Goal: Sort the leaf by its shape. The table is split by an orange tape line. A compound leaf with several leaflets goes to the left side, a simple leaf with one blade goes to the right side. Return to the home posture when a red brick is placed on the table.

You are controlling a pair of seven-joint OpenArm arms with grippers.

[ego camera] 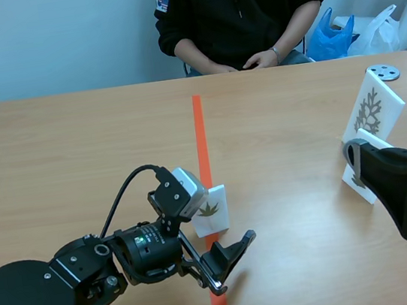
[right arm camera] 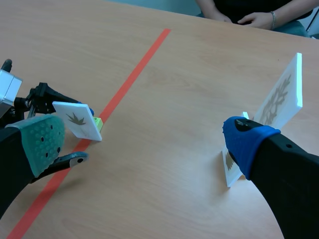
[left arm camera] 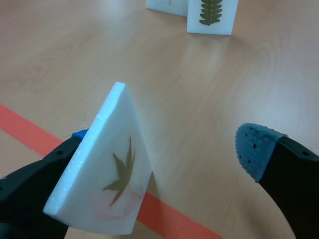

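Note:
A white card [ego camera: 211, 210] bearing a small olive leaf with pointed lobes stands tilted on the orange tape line [ego camera: 199, 130]. My left gripper [ego camera: 220, 239] is open around it. In the left wrist view the card [left arm camera: 112, 174] leans against one finger, while the blue-padded other finger [left arm camera: 256, 149] stays well apart from it. My right gripper [right arm camera: 142, 142] is open at the right side of the table, with nothing between its fingers. From there the card [right arm camera: 77, 121] shows far ahead with a green block [right arm camera: 98, 122] behind it.
Two more white leaf cards lean on the right side: a tall one [ego camera: 371, 108] and a lower one [ego camera: 356, 179] close to my right arm. A metal disc [ego camera: 383, 73] lies beyond them. A person sits across the table, hands [ego camera: 245, 61] at its far edge.

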